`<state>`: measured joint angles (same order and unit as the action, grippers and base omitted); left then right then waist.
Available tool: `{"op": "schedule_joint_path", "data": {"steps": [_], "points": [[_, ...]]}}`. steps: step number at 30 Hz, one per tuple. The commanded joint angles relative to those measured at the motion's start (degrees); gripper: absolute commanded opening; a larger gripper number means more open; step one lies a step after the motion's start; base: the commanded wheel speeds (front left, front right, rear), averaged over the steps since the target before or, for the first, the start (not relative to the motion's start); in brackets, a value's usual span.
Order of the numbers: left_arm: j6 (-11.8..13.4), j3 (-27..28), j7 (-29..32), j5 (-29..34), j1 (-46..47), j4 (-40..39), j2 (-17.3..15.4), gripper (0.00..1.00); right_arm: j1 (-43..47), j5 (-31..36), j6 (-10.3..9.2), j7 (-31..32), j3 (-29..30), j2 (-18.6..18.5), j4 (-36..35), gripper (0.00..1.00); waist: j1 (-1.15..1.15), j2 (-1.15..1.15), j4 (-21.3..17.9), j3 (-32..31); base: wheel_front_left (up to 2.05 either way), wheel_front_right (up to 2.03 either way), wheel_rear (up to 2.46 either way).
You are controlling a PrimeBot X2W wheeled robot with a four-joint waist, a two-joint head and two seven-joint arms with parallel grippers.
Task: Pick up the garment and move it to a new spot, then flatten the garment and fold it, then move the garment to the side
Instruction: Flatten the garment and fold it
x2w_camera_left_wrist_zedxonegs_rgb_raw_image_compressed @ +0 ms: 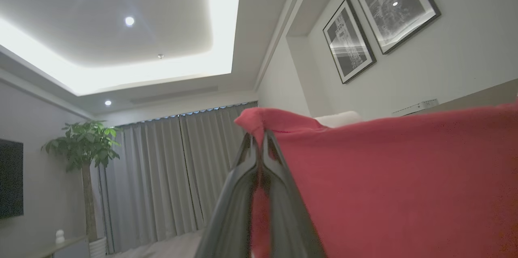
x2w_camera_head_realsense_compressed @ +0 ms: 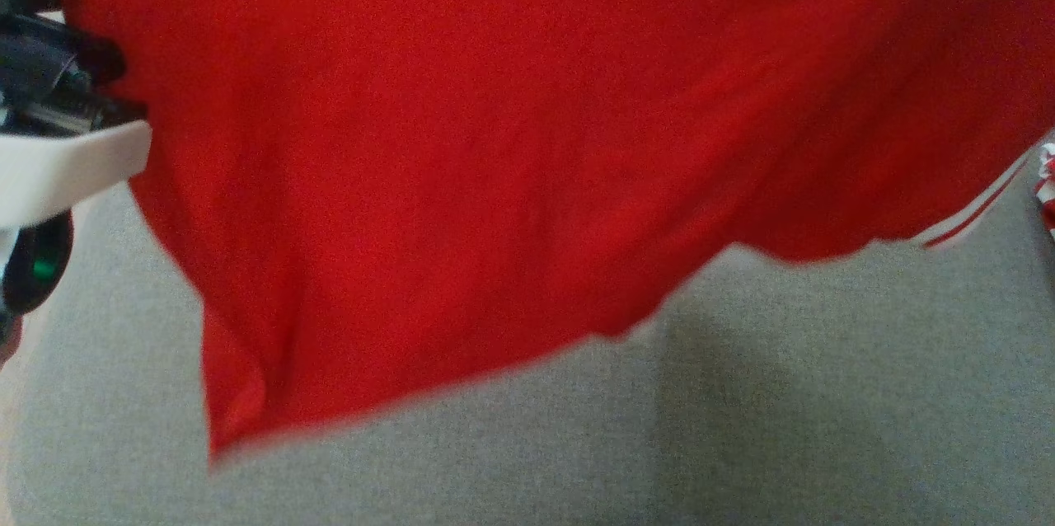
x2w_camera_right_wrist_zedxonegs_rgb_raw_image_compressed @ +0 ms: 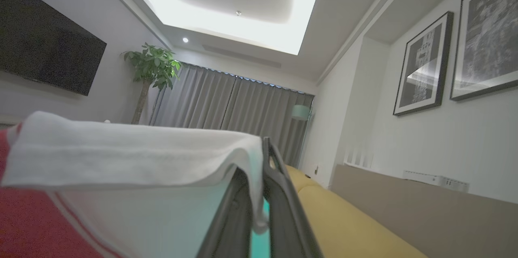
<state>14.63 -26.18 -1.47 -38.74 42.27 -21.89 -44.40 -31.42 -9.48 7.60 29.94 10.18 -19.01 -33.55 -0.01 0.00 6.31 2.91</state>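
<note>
Jaws of left gripper [x2w_camera_left_wrist_zedxonegs_rgb_raw_image_compressed: 259,140] pinched tight on corner of red cloth garment [x2w_camera_head_realsense_compressed: 494,147], fabric bunched between fingers. In head view its fingertips hidden behind cloth. Garment hangs in air, spread left to right above grey woven surface [x2w_camera_head_realsense_compressed: 742,427]; lower hem blurred, upper edge cut off. Far right, red-and-white scrap [x2w_camera_head_realsense_compressed: 1047,188] too cropped to identify. Jaws of right gripper [x2w_camera_right_wrist_zedxonegs_rgb_raw_image_compressed: 265,157] clamped on same garment where cloth is white, draped over fingertips.

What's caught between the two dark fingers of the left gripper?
A corner of the red garment, pinched by the shut left gripper, as the left wrist view shows.
</note>
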Motion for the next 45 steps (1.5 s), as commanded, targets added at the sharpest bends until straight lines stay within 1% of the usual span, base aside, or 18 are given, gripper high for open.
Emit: {"op": "schedule_joint_path", "data": {"steps": [1,3,5,9,13,15,20,23,26,31,32,33,35,36,37,39,42,45], "points": [[0.0,2.9,0.6,-0.9,3.1,0.1,-1.9,0.00,-2.4,-1.0,-0.11,0.7,-0.9,-1.0,0.6,0.00,0.01,0.00,-0.2,0.8,0.00,0.00,0.00],[-1.0,2.3,0.8,-2.5,3.8,2.6,-0.4,0.00,-4.4,-2.5,-0.11,0.4,-1.7,-0.9,4.3,0.00,0.01,0.00,-0.4,1.7,0.00,0.00,0.00],[-2.6,1.5,0.6,-4.3,4.8,7.0,1.6,0.00,-6.6,-3.8,-0.11,-0.3,-3.0,-0.3,8.9,0.00,0.01,0.00,-0.8,2.7,0.00,0.00,0.00],[-6.0,0.0,-1.4,-6.5,8.0,19.2,6.5,0.00,-11.5,-5.3,-0.11,-2.6,-5.4,1.5,19.2,0.00,0.01,0.00,-1.8,4.3,0.00,0.00,0.00],[-9.8,-0.7,-5.0,-7.6,13.3,33.4,11.7,0.00,-19.2,-5.8,-0.11,-6.4,-6.9,4.2,31.2,0.00,0.01,0.00,-3.5,5.1,0.00,0.00,0.00],[-11.3,-0.5,-7.3,-7.5,16.5,40.0,13.7,0.00,-23.9,-5.9,-0.11,-9.1,-7.4,5.8,37.5,0.00,0.01,0.00,-4.6,5.4,0.00,0.00,0.00],[-13.8,1.4,-11.8,-8.2,22.4,55.5,17.8,0.00,-33.2,-5.2,-0.11,-16.0,-8.7,10.5,52.1,0.00,0.01,0.00,-7.2,5.8,0.00,0.00,0.00],[-15.5,2.2,-12.6,-9.5,23.1,63.6,20.4,0.00,-34.9,-5.1,-0.11,-18.3,-10.2,13.1,60.0,0.00,0.01,0.00,-8.3,6.4,0.00,0.00,0.00],[-17.4,2.2,-12.9,-11.1,21.3,71.4,23.8,0.00,-32.4,-6.0,-0.11,-20.0,-12.9,14.8,66.8,0.00,0.01,0.00,-8.8,7.5,0.00,0.00,0.00],[-20.0,1.5,-13.1,-13.5,14.9,82.7,29.6,0.00,-23.7,-10.0,-0.11,-22.9,-16.9,16.0,76.8,0.00,0.01,0.00,-9.1,9.7,0.00,0.00,0.00],[-20.0,1.5,-13.1,-13.5,14.9,82.7,29.6,0.00,-23.7,-10.0,-0.11,-22.9,-16.9,16.0,76.8,0.00,0.01,0.00,-9.1,9.7,0.00,0.00,0.00],[-20.4,1.6,-13.1,-14.1,13.6,84.5,30.6,0.00,-21.9,-11.0,-0.11,-23.6,-17.5,16.0,78.5,0.00,0.01,0.00,-9.0,10.3,0.00,0.00,0.00],[-21.3,0.1,-13.0,-13.9,10.0,88.6,32.9,0.00,-15.9,-15.6,-0.11,-25.5,-20.3,16.1,82.4,0.00,0.01,0.00,-8.6,11.1,0.00,0.00,0.00],[-21.4,-1.8,-12.8,-12.3,8.9,90.0,33.0,0.00,-14.0,-16.9,-0.11,-26.4,-20.9,16.1,83.3,0.00,0.01,0.00,-8.4,11.1,0.00,0.00,0.00],[-21.4,-1.5,-12.8,-12.8,8.1,91.0,33.6,0.00,-12.2,-17.9,-0.11,-27.4,-21.3,16.1,83.9,0.00,0.01,0.00,-8.2,11.3,0.00,0.00,0.00],[-21.5,-1.1,-13.0,-13.4,6.2,91.8,34.6,0.00,-8.4,-20.1,-0.11,-29.4,-22.1,16.1,84.4,0.00,0.01,0.00,-7.7,10.9,0.00,0.00,0.00],[-21.8,-0.3,-13.4,-13.5,3.2,90.5,34.7,0.00,-2.9,-21.6,-0.11,-31.8,-23.1,16.1,83.4,0.00,0.01,0.00,-7.2,10.0,0.00,0.00,0.00],[-21.9,1.7,-13.5,-11.8,-0.7,84.1,32.6,0.00,2.7,-21.2,-0.11,-33.0,-22.9,16.0,80.0,0.00,0.01,0.00,-6.8,8.7,0.00,0.00,0.00]]}}
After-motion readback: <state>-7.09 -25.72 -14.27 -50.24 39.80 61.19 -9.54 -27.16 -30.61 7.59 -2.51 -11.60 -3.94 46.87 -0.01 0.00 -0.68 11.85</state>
